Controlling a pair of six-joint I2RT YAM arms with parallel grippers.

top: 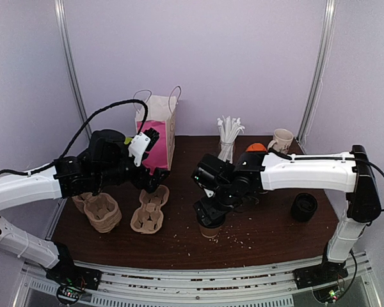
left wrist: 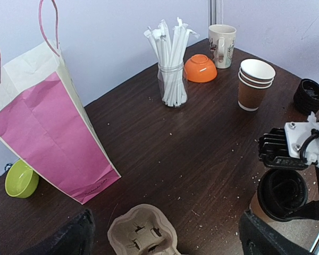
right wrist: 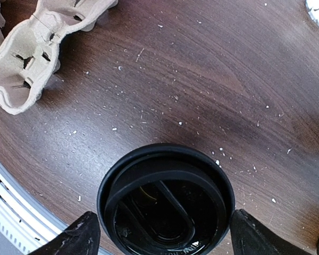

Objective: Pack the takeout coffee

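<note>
One takeout coffee (right wrist: 165, 207), a brown paper cup under a black lid, stands on the dark table (right wrist: 212, 79) near the front edge. It also shows in the top view (top: 211, 229). My right gripper (right wrist: 166, 232) hangs directly over it, open, one fingertip close beside each side of the lid's rim. Whether the tips touch the rim is unclear. My left gripper (left wrist: 165, 236) is open and empty above a pulp cup carrier (left wrist: 143, 234), beside the pink paper bag (left wrist: 48, 138).
A stack of lidless paper cups (left wrist: 255, 82) and a stack of black lids (left wrist: 309, 95) stand at the right. A jar of straws (left wrist: 171, 79), an orange bowl (left wrist: 200, 68) and a mug (left wrist: 221, 45) line the back. More carriers (top: 101, 211) lie front left.
</note>
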